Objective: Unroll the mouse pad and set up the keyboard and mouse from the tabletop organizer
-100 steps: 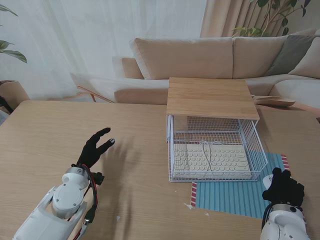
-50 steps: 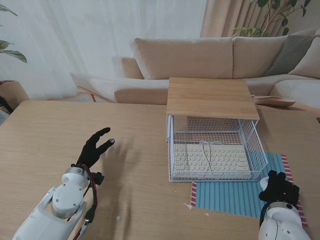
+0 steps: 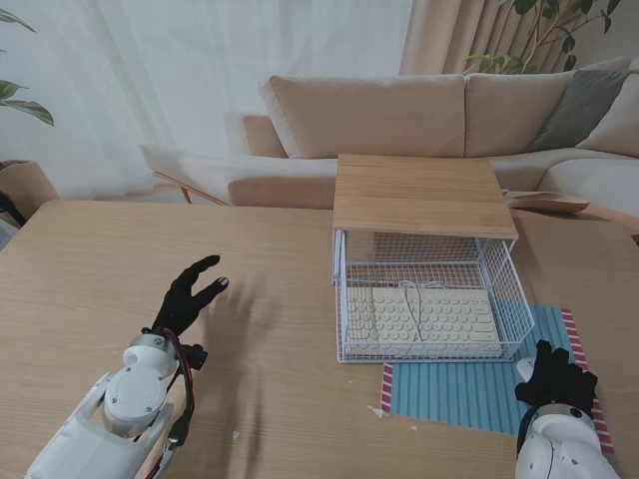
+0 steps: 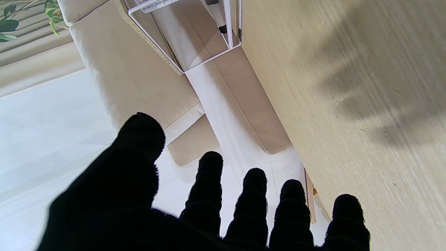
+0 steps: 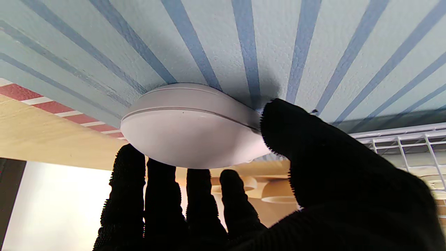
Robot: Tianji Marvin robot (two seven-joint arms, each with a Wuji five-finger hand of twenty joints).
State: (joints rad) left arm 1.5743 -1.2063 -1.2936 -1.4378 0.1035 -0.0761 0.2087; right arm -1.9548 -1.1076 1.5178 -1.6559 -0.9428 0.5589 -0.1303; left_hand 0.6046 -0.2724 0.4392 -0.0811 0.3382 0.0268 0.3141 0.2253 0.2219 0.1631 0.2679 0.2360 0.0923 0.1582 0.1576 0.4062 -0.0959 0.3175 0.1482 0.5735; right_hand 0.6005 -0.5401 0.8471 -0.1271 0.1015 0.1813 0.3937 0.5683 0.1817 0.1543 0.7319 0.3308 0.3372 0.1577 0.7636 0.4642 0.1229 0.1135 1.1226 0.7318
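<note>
Keyboard (image 3: 420,319) lies inside wire organizer (image 3: 511,289), cable on top.

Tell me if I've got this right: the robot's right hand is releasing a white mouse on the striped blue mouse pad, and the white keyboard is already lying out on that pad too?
Not quite. The white keyboard is not on the pad; the stand view shows it inside the white wire organizer. The rest holds: the right wrist view shows the right hand releasing the white mouse on the striped blue mouse pad.
</note>
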